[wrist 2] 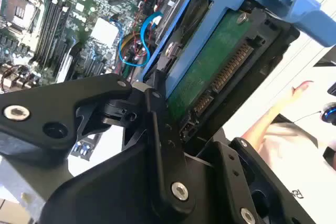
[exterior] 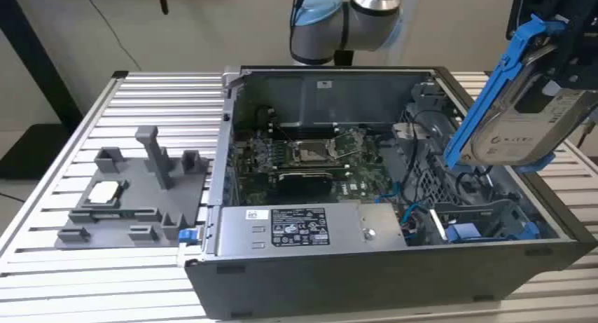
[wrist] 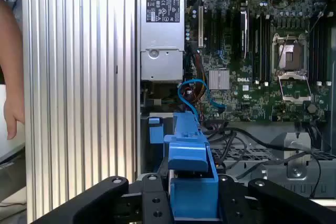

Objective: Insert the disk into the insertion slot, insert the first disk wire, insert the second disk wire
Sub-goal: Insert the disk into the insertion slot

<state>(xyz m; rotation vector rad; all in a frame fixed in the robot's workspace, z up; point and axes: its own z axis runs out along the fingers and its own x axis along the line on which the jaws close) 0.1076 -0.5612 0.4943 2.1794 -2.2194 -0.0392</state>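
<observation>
Exterior view: black gripper [exterior: 559,53], jaws clamped on blue-framed silver-grey disk [exterior: 523,120], tilted above grey blue-railed insertion slot [exterior: 481,223]; squaring to rails seemed key

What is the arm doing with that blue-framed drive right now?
Gripper shut on the disk. Disk tilted above the open computer case, not yet in the insertion slot. Loose black cables near the slot.
</observation>
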